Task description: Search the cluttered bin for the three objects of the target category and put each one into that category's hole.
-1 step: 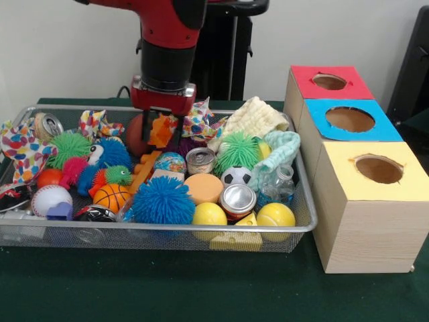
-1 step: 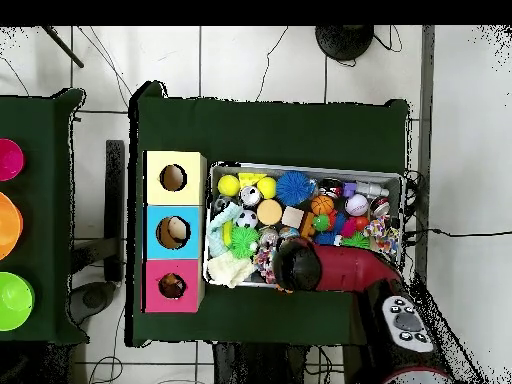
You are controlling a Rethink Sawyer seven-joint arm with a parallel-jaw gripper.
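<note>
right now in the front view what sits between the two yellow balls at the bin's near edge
A silver can sits between the yellow balls, just behind them, with a yellow wedge below it. The front view shows this.

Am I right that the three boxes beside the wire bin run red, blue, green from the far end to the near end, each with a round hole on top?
Not quite: the nearest box has a yellow top, not green, as the front view shows. The red box is farthest, the blue box sits in the middle, and each has a round hole on top, beside the wire bin.
</note>
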